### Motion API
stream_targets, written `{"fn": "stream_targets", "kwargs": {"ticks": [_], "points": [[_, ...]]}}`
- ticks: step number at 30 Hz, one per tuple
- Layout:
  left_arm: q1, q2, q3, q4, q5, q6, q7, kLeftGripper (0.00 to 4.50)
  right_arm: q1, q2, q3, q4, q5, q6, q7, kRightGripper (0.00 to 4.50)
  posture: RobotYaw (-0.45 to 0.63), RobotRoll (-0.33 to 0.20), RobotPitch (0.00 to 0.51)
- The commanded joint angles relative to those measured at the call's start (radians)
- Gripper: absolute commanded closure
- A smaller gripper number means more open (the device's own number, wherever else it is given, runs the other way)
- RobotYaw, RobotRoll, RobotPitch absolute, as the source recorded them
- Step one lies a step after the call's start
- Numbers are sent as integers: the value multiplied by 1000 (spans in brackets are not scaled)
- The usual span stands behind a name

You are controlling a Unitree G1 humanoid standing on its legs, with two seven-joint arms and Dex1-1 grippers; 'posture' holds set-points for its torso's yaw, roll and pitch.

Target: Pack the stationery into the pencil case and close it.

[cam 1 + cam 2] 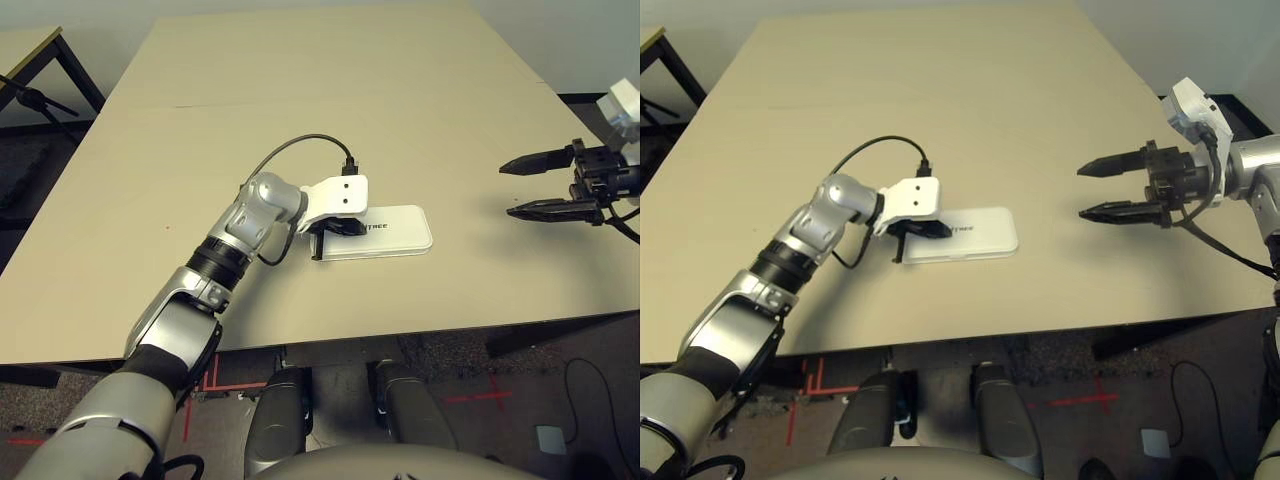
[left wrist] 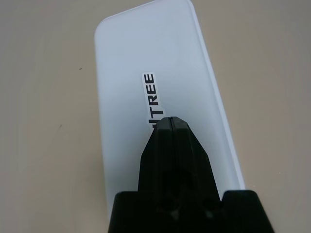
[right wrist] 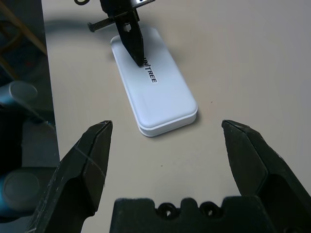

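Observation:
The white pencil case [image 1: 395, 230] lies flat on the table near its front edge, lid closed, dark lettering on top. My left gripper [image 1: 340, 228] is shut, its tips pressed together and resting on the lid [image 2: 160, 63] near the case's middle, over the lettering. My right gripper [image 1: 1102, 190] hangs open well to the right of the case, nothing between its fingers, pointing toward it. In the right wrist view the case [image 3: 160, 92] lies beyond the spread fingers, with the left gripper [image 3: 138, 56] touching it near the middle. The stationery is out of view.
The tan table [image 1: 330, 110] stretches far back behind the case. A black cable [image 1: 300, 145] loops from the left wrist. The table's front edge [image 1: 420, 335] runs close below the case. A second table's corner [image 1: 40, 50] stands at the far left.

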Motion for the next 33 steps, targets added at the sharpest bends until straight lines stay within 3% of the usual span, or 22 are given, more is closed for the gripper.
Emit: {"fn": "stream_targets", "kwargs": {"ticks": [1, 11, 15, 21, 24, 33], "points": [[14, 0, -40, 73, 52, 19, 7, 4467, -9, 18, -21, 7, -17, -12, 4, 0, -65, 0, 114], [20, 2, 54, -5, -43, 107, -10, 4467, -1, 82, -76, 46, -67, -35, 4, 0, -58, 0, 109], [49, 27, 135, -115, -105, 202, 15, 3540, 7, 140, -143, 88, -120, -57, -10, 0, -52, 0, 109], [114, 94, 313, -245, -189, 328, 133, 1173, 38, 239, -249, 161, -198, -129, -129, 0, -33, 0, 108], [134, 99, 424, -246, -218, 343, 260, 61, 48, 289, -302, 214, -241, -163, -270, 0, -19, 0, 106], [168, 93, 686, -124, -231, 223, 674, 61, 52, 450, -453, 371, -360, -340, -875, 0, -19, 0, 105]]}}
